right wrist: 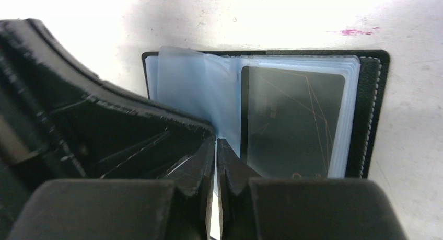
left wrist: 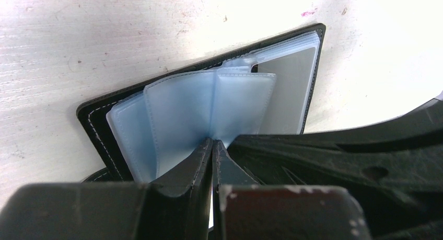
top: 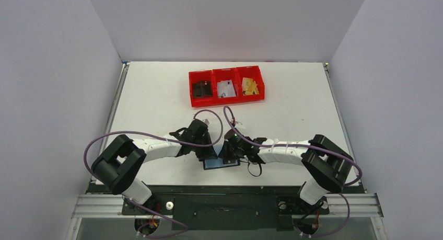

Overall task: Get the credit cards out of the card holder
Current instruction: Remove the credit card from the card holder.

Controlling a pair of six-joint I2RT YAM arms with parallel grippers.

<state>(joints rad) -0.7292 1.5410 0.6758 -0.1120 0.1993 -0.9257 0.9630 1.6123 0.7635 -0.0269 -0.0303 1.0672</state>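
The black card holder point(top: 222, 163) lies open near the table's front edge, with its bluish clear sleeves point(left wrist: 209, 99) fanned up. A dark credit card point(right wrist: 292, 122) sits inside the top sleeve on one side. My left gripper point(left wrist: 213, 141) is shut, and its tips pinch the raised sleeve leaves at their fold. My right gripper point(right wrist: 216, 140) is shut too, with its tips against the sleeves beside the dark card. Whether it holds a leaf is unclear. In the top view the left gripper point(top: 207, 155) and right gripper point(top: 228, 155) meet over the holder.
Three joined red bins point(top: 226, 84) stand at the back centre. The left bin holds a black item point(top: 202, 88), the middle bin white-grey cards point(top: 226, 88), and the right bin gold cards point(top: 250, 86). Purple cables loop over both arms.
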